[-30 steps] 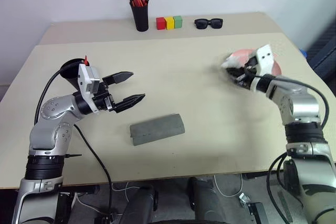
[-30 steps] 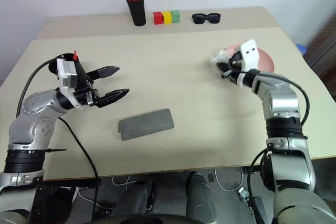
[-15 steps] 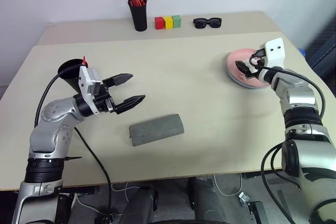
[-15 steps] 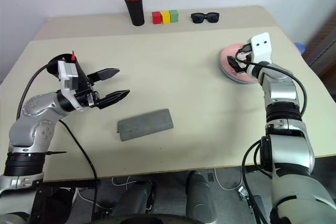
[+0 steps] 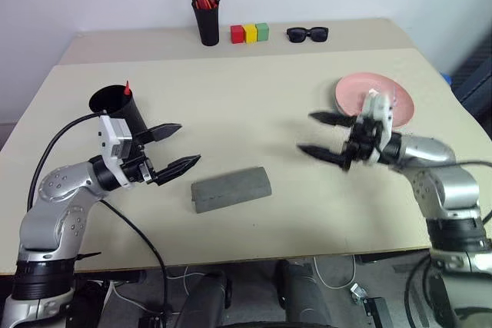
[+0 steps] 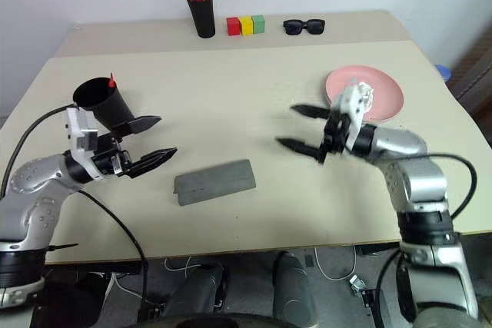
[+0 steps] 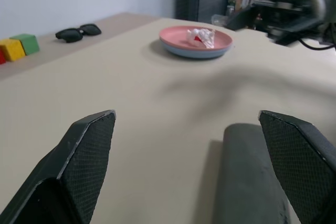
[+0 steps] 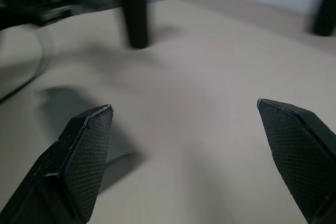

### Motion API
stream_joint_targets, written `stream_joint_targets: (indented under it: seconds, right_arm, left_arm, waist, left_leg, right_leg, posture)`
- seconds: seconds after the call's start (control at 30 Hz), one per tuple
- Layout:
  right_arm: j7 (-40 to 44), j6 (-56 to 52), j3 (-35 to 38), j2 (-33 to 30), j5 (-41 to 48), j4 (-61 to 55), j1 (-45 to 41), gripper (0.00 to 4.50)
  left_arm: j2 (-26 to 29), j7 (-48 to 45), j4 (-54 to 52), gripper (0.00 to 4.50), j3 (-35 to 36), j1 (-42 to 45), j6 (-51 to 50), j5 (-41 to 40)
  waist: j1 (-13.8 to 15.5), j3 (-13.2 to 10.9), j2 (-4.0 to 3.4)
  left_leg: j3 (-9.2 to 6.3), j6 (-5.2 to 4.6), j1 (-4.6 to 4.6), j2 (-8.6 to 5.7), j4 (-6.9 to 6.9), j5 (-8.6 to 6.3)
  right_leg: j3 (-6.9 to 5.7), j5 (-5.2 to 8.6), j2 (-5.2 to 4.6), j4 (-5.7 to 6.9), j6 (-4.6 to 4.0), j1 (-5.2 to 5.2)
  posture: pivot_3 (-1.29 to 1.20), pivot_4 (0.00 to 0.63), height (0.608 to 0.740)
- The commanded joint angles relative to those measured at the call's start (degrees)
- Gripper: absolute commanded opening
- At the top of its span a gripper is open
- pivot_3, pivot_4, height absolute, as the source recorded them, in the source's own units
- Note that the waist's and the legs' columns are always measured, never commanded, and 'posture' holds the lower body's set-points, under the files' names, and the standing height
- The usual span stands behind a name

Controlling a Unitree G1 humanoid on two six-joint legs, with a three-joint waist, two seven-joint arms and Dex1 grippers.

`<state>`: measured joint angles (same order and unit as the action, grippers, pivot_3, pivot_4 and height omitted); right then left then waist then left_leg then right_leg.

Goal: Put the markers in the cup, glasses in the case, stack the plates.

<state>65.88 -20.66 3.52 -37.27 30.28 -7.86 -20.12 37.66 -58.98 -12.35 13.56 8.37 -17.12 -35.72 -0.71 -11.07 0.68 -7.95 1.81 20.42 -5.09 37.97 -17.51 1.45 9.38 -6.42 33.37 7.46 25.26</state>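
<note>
On beige table (image 5: pixel 254 97), closed case (image 5: pixel 231 188)

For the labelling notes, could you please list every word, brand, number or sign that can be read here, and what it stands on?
None: no readable text in these views.
The case, the cup, the pink plate, the coloured blocks and the sunglasses bear no visible lettering.
The crumpled white and red scrap on the plate shows nothing legible.

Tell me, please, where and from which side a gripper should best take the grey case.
Probably from above, across the grey case at mid-length: it lies flat and closed, long axis running left to right, so its narrow width fits between the fingers.
</note>
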Motion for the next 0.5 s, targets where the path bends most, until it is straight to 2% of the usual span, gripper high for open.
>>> stream_joint_targets:
  seconds: [0.03,0.3,0.5]
  right_arm:
    - [0.58,1.82,2.64,-3.17,0.16,-5.18,1.31,4.48]
    - [-0.59,1.57,7.0,-8.1,0.81,-8.42,5.09,4.48]
    - [-1.97,1.95,4.47,-7.13,-0.32,-8.41,4.43,4.48]
  left_arm:
    - [1.49,-2.51,0.24,4.5,1.41,-0.41,1.43,-0.49]
    - [-0.33,-5.53,7.81,4.5,0.57,2.36,8.56,2.3]
    - [-1.39,-4.92,7.08,4.5,-0.36,1.95,10.4,3.35]
  waist:
    - [0.0,0.0,0.0]
    - [0.11,0.01,0.02]
    - [0.05,0.01,0.02]
  left_leg:
    - [0.01,0.0,0.0,0.0,0.03,0.0]
    - [0.01,0.0,-0.02,0.0,0.04,0.0]
    - [0.01,0.0,-0.03,0.01,0.03,0.0]
  right_leg:
    - [0.0,0.0,0.0,-0.01,0.0,-0.02]
    - [-0.01,0.01,0.01,-0.03,-0.01,-0.06]
    - [-0.01,0.0,0.0,-0.05,-0.01,-0.07]
  posture:
    - [0.0,0.15,0.74]
    - [0.0,0.15,0.74]
    - [0.0,0.15,0.74]
